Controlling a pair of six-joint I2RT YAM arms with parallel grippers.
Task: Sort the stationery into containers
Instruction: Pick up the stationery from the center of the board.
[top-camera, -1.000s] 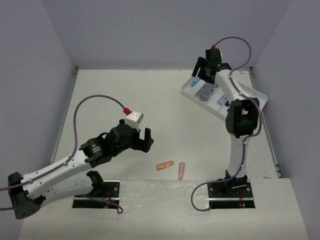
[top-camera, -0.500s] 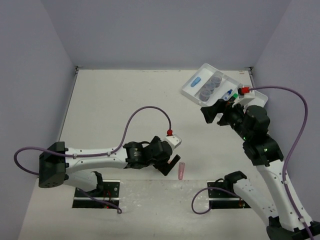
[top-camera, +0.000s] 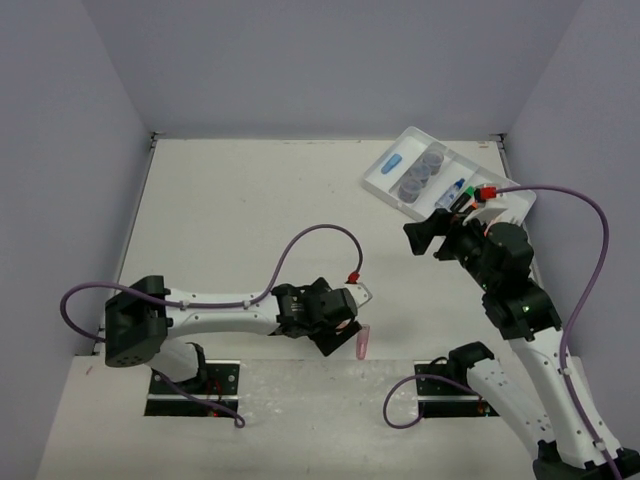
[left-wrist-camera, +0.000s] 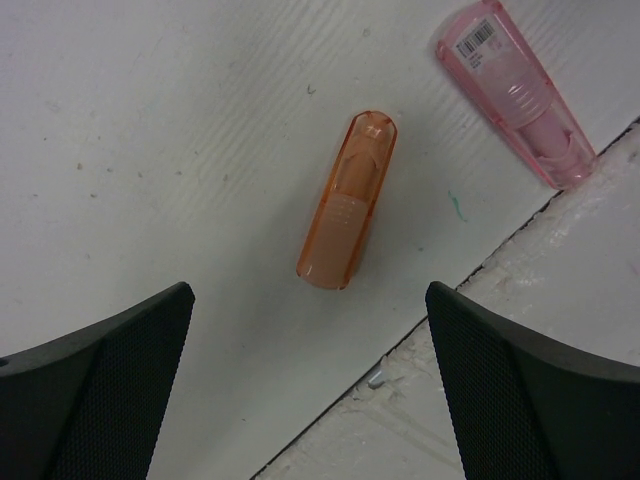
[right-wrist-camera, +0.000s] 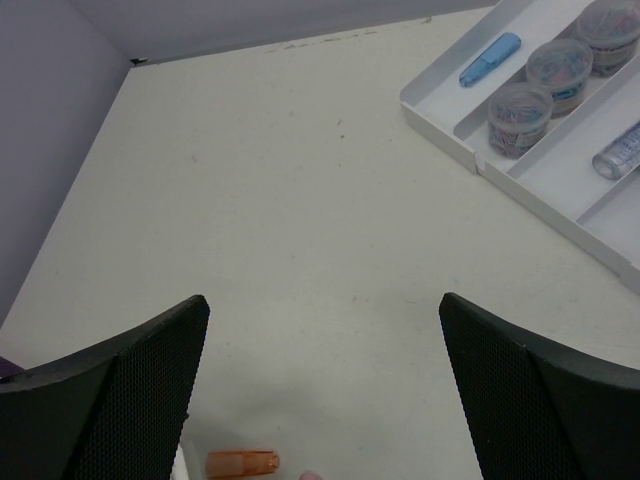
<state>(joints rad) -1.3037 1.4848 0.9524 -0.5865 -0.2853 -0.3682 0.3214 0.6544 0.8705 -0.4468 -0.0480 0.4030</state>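
Left gripper (top-camera: 337, 333): low over the table (top-camera: 250, 220) near its front edge, jaws spread wide, gripping nothing
Orange capsule (left-wrist-camera: 347, 200): flat on the table between the open jaws, untouched; hidden under the gripper from above, whole in the left wrist view, at the bottom edge of the right wrist view
Pink capsule (top-camera: 362, 342): just right of that gripper; its barcode label shows only in the left wrist view
Right gripper (top-camera: 425, 233): raised, jaws wide apart, empty, near the tray
White tray (top-camera: 376, 183): far right; the right wrist view shows a blue capsule (right-wrist-camera: 490, 58) alone in one compartment, three pots (right-wrist-camera: 519, 105) in the next
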